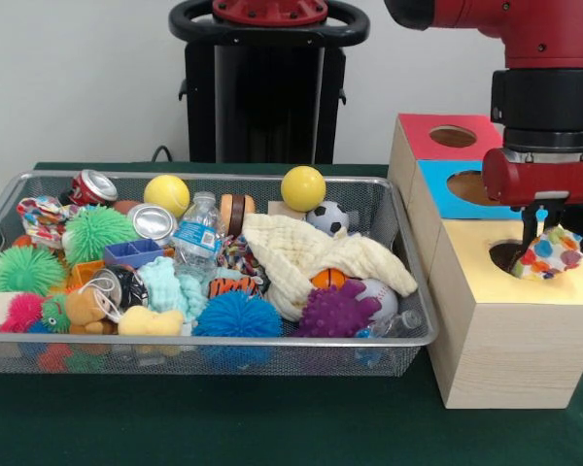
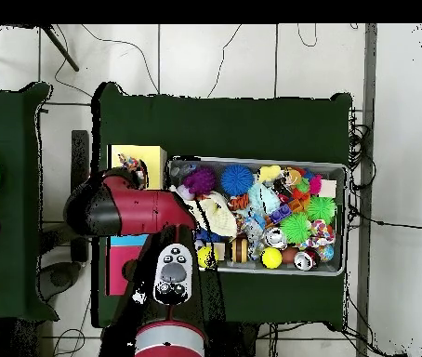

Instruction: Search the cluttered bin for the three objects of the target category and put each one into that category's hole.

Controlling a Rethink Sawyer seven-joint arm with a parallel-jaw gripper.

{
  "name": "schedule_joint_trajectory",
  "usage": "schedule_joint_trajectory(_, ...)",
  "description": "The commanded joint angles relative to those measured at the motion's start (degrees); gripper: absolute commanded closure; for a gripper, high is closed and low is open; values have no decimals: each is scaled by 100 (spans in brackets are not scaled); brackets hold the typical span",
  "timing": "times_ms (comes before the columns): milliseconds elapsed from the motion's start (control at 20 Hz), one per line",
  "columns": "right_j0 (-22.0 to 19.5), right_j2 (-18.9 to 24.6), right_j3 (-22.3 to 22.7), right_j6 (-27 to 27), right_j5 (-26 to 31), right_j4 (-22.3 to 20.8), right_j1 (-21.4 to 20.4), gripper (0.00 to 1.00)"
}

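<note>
One spotted fabric toy (image 1: 551, 254) clenched in my claw (image 1: 536, 231) overhangs the yellow box's hole (image 1: 506, 255); releasing off-centre could snag its rim.

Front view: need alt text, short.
The robot's hand holds a multicoloured patterned toy over the hole of the yellow-topped box, beside blue-topped and red-topped boxes. To the left, a wire bin is crammed with balls, spiky toys, cans and a cloth.

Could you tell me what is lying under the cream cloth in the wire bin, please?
An orange ball and a white baseball peek out from beneath the cream cloth. Whatever else it covers is hidden.
</note>
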Motion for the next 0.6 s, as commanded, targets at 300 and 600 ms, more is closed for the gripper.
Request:
schedule_joint_trajectory(300,104,-177,253,897,-400,-315,563,100)
schedule_joint_trajectory(600,273,-450,235,954,-259,-235,569,100)
